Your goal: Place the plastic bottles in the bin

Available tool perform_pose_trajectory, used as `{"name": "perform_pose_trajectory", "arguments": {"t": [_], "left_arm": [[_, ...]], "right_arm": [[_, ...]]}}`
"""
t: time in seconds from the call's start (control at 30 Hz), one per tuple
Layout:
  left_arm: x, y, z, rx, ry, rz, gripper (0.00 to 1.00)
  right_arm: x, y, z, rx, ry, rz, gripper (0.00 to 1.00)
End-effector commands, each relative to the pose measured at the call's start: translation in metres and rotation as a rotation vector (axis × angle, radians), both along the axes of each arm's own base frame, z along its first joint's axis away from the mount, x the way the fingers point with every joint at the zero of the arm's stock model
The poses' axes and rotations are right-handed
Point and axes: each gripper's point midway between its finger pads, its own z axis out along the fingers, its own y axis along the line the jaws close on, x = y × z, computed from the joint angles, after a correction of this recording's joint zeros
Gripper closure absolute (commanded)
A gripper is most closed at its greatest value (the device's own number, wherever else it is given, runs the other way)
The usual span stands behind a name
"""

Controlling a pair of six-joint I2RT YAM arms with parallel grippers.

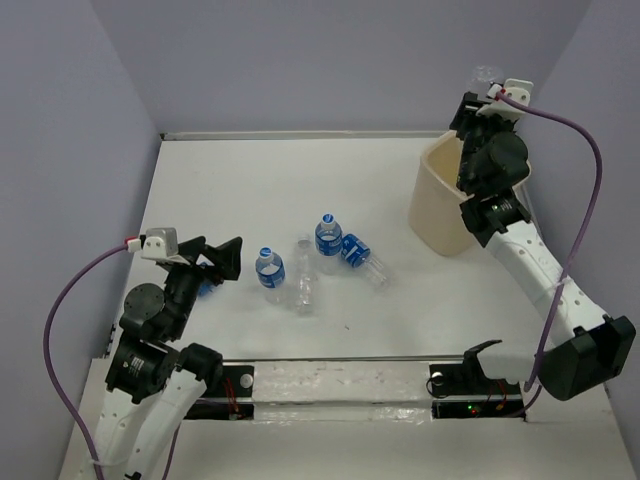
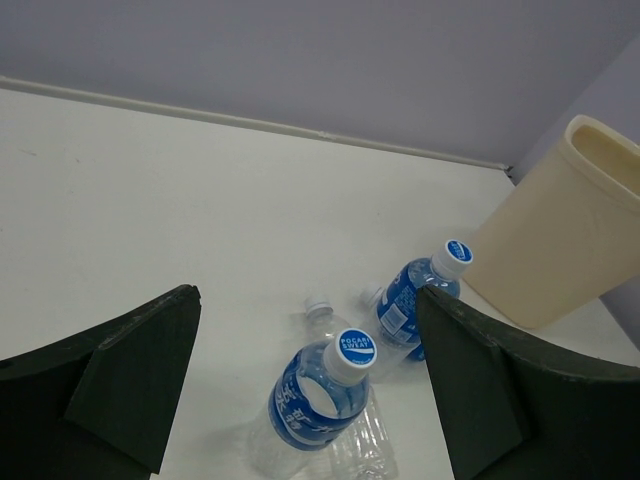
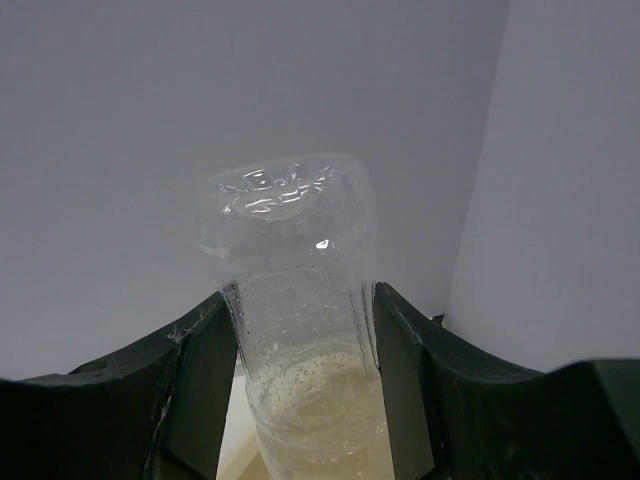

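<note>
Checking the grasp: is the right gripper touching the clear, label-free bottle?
Touching. The right wrist view shows both fingers of the right gripper pressed against the sides of the clear bottle, with no gap on either side.

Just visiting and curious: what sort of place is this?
Likely a robot test booth: a white table boxed in by plain walls, with a left arm and right arm bolted at its edge.

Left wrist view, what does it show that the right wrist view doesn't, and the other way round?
Only the left wrist: a near blue-labelled bottle, a farther blue-labelled bottle and a clear bottle, all on the white table, plus the bin from outside. Only the right wrist: a label-free bottle clamped in the right tool. Both: the lilac wall; beige low in the right wrist view is probably the bin too.
</note>
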Motion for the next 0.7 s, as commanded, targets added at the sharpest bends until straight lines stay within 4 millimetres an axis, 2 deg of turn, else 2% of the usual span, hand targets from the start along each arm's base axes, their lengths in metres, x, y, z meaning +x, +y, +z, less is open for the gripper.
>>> {"name": "perform_pose_trajectory", "arguments": {"t": [0.0,0.03,0.07,0.13,0.17,0.23,0.27,0.3,0.33,0.43,0.47,0.5,0.53,0.6,0.67], "left_arm": [[-0.001,-0.004,0.012,-0.004,-0.058,-0.023,0.02],[-0.001,-0.005,0.012,-0.004,-0.058,-0.031,0.02],[-0.001,-0.006,0.012,-0.005,-0.058,-0.037,0.02],[-0.001,-0.01,0.012,-0.008,-0.056,-0.056,0.02],[0.0,-0.012,0.011,-0.007,-0.045,-0.061,0.02],[0.0,-0.02,0.007,-0.022,-0.025,-0.094,0.02],[0.001,-0.028,0.003,-0.039,0.006,-0.128,0.01],[-0.002,-0.041,0.003,-0.042,0.023,-0.199,0.01],[0.003,-0.05,-0.006,-0.034,0.074,-0.23,0.01],[0.009,-0.062,-0.02,-0.019,0.152,-0.274,0.02],[0.014,-0.064,-0.028,-0.007,0.183,-0.271,0.02],[0.017,-0.063,-0.032,-0.002,0.199,-0.26,0.02],[0.019,-0.063,-0.034,-0.002,0.207,-0.251,0.02],[0.023,-0.06,-0.038,0.005,0.222,-0.225,0.03],[0.025,-0.06,-0.04,0.007,0.237,-0.219,0.06]], "right_arm": [[-0.005,-0.04,0.046,0.046,-0.194,-0.075,0.63],[0.004,-0.049,0.026,0.054,-0.161,-0.093,0.63],[0.008,-0.057,0.015,0.057,-0.142,-0.107,0.63],[0.01,-0.058,-0.004,0.087,-0.118,-0.1,0.62],[0.012,-0.061,-0.026,0.09,-0.08,-0.107,0.6],[0.007,-0.064,-0.033,0.121,-0.081,-0.101,0.38],[0.006,-0.064,-0.037,0.121,-0.073,-0.1,0.29],[0.006,-0.063,-0.046,0.132,-0.044,-0.089,0.16],[0.002,-0.062,-0.044,0.14,-0.043,-0.081,0.12],[-0.003,-0.06,-0.047,0.149,0.002,-0.063,0.09],[-0.012,-0.059,-0.039,0.188,-0.024,-0.039,0.09],[-0.015,-0.052,-0.037,0.193,-0.023,0.007,0.09],[-0.017,-0.046,-0.045,0.195,0.013,0.042,0.1],[-0.025,-0.023,-0.043,0.226,0.026,0.183,0.11],[-0.03,-0.004,-0.06,0.264,0.094,0.289,0.12]]}}
